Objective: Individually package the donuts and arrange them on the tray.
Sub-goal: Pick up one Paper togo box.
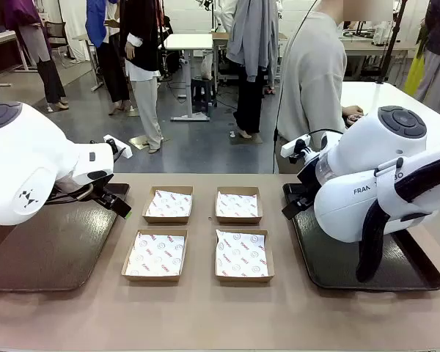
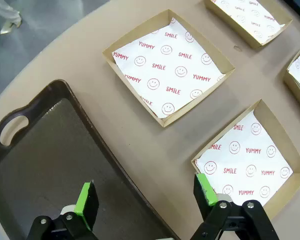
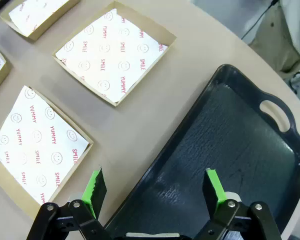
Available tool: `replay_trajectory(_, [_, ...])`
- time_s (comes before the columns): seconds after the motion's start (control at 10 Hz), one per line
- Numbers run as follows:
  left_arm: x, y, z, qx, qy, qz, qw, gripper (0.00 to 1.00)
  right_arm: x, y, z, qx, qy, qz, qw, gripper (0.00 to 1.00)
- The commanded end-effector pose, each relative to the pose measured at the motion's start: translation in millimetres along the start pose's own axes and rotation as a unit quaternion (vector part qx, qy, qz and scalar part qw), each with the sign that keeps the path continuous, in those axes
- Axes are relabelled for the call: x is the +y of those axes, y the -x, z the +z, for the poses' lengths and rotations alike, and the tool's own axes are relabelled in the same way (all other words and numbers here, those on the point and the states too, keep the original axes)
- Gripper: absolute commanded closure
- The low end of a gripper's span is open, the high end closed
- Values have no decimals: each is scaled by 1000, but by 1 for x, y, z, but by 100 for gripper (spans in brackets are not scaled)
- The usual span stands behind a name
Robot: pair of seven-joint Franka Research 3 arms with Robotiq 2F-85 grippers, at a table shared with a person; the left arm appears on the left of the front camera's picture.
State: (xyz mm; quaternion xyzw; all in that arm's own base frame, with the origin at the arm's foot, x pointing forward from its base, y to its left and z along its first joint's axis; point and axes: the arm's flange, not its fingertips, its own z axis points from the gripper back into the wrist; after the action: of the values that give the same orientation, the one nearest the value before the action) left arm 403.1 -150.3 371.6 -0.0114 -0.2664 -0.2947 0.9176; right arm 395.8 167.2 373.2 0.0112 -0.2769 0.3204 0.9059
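A: Start with the biggest. Table?

B: Tan table [image 1: 205, 315], rounded corners. A person [image 1: 312, 81] in a grey top stands at the far side, one hand [image 1: 350, 112] on a white table behind. There's something small by that hand, too small to tell.

A: Arms?

B: The left arm [image 1: 29, 169] comes in over the left tray [image 1: 37, 257], which is brown, with a cut-out handle at its end. The right arm [image 1: 381, 183] is over the right tray [image 1: 337, 264], which is darker and has the same kind of handle.

A: Between the trays?

B: Four shallow cardboard boxes [image 1: 155, 255] in a two-by-two block, apart from each other. Each is lined with white paper [image 2: 165, 65] printed in red with smileys, YUMMY and SMILE. The near right liner has one corner riding up on the box wall.

A: Grippers?

B: The left gripper [image 2: 144, 192] is spread wide, nothing between the pads. One pad is over the left tray, the other over the edge of a box, with the tray rim and a strip of table in the gap. The right gripper [image 3: 154, 181] is spread wide too, nothing in it. One pad is over the table just beside a box, the other over the right tray.
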Motion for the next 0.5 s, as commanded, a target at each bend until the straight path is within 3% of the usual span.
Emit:
replay_trajectory(0.0, [0, 0, 0, 0, 0, 0, 1000, 0, 0, 0, 0, 0, 0, 0, 1000, 0])
replay_trajectory(0.4, [0, 0, 0, 0, 0, 0, 1000, 0, 0, 0, 0, 0, 0, 0, 1000, 0])
